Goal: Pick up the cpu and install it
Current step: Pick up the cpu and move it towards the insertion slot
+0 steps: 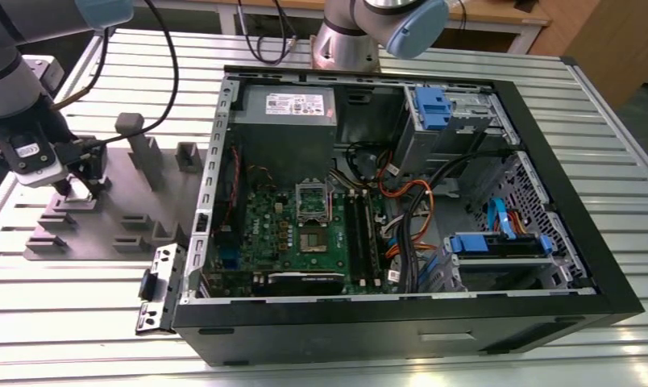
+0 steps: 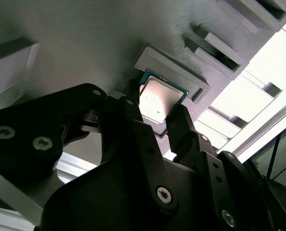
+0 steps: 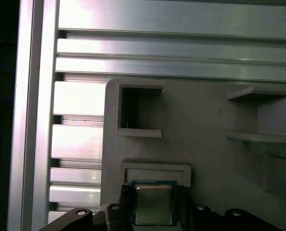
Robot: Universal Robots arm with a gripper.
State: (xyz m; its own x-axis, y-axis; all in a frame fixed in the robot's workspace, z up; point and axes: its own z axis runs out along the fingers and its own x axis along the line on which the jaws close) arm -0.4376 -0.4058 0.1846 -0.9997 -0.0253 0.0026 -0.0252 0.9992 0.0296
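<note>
The slatted metal desk (image 1: 616, 145) carries a grey fixture plate (image 1: 109, 235) at the exterior view's left, an open case (image 1: 410, 330) beside it.

cpu (image 2: 157, 98) (image 3: 152, 204) | small sq chip, silvery top, greenish rim | clamped in gripper (image 2: 158, 107) | at grey tray recess (image 2: 175, 66)

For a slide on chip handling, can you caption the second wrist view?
The tool grips the cpu by two opposite edges at its raised nest on the grey fixture plate.
</note>
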